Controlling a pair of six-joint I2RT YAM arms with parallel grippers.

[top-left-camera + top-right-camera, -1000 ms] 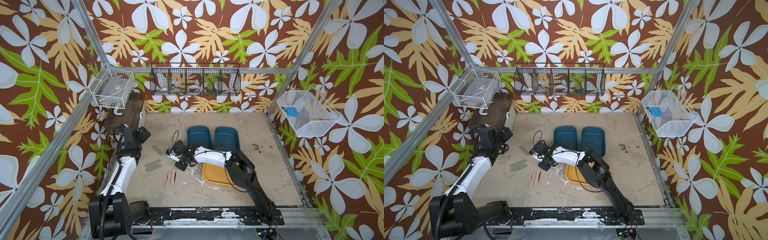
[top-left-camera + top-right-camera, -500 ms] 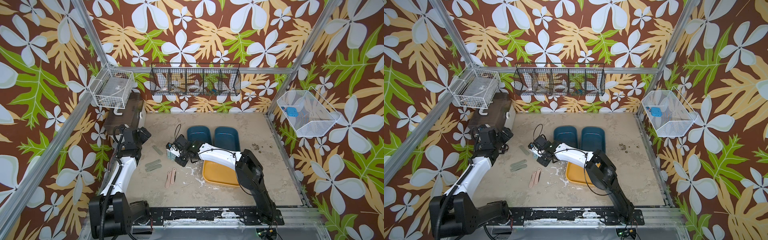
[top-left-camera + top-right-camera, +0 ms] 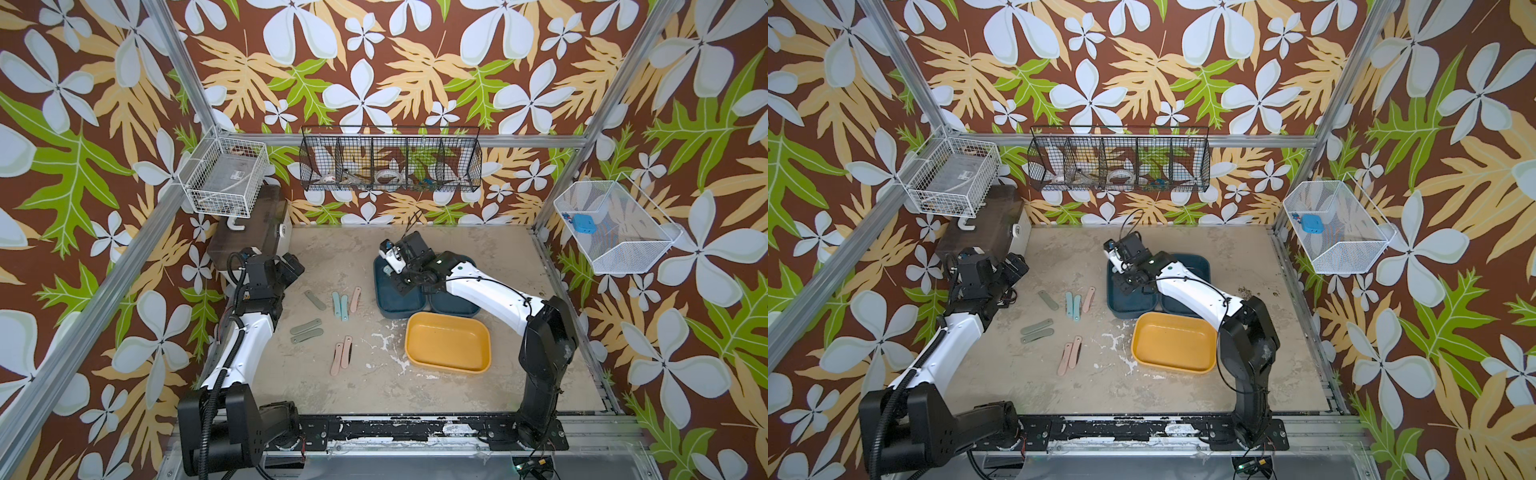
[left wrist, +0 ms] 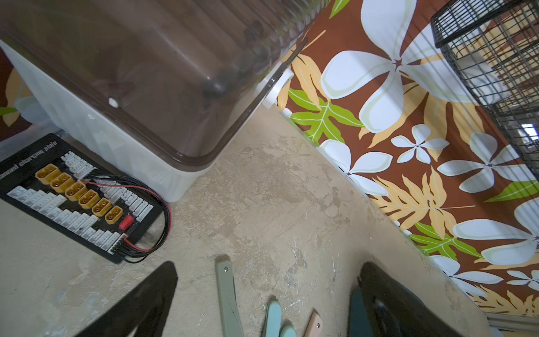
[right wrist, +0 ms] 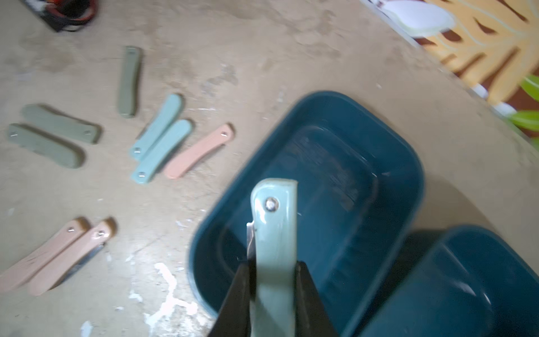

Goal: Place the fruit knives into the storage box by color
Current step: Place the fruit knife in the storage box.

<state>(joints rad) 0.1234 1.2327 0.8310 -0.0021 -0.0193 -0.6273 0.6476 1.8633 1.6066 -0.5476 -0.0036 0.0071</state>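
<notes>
Blue knife clamped in right pincer over teal box; left pincer spread apart

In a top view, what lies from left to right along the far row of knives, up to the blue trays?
Grey-green knife → two blue knives → pink knife → blue tray → second blue tray. The right gripper, holding a third blue knife, overlaps the blue tray: left out.
</notes>
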